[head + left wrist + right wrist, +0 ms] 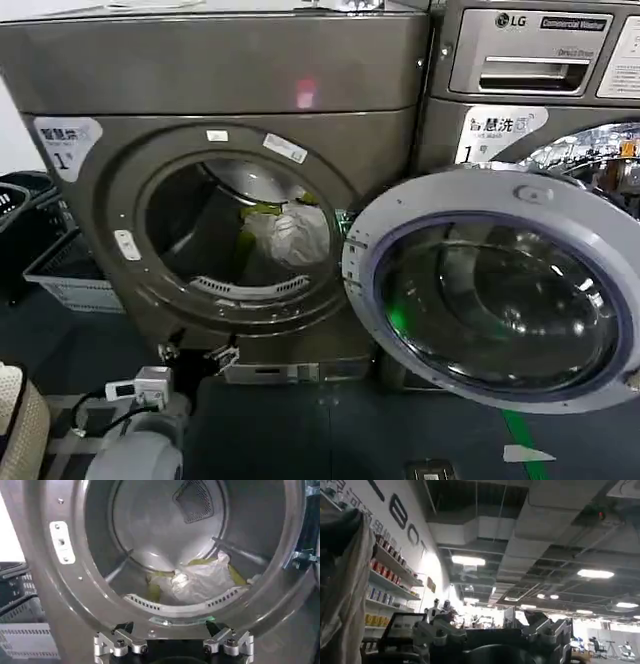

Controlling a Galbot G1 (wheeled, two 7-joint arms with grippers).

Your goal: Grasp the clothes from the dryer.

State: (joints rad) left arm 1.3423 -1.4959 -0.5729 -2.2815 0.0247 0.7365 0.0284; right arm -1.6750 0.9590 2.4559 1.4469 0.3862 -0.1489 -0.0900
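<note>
Right now the dryer (215, 180) stands with its glass door (495, 290) swung wide to the robot's right, so the round drum mouth is fully exposed. Inside, the clothes (285, 232) lie as a small whitish bundle with yellow-green pieces on the drum floor, toward the right side of the opening and well back from the rim.

The left gripper (198, 355) sits low in front of the machine, just below the bottom edge of the porthole — outside the drum, not touching the fabric. In the left wrist view its fingers (117, 644) are spread wide apart with nothing between them, and the clothes (200, 582) lie ahead of it, past the perforated lip of the drum.

The right gripper (492, 640) points up toward a ceiling, away from the dryer; its fingers seem parted and empty, though the angle makes that hard to judge.
</note>
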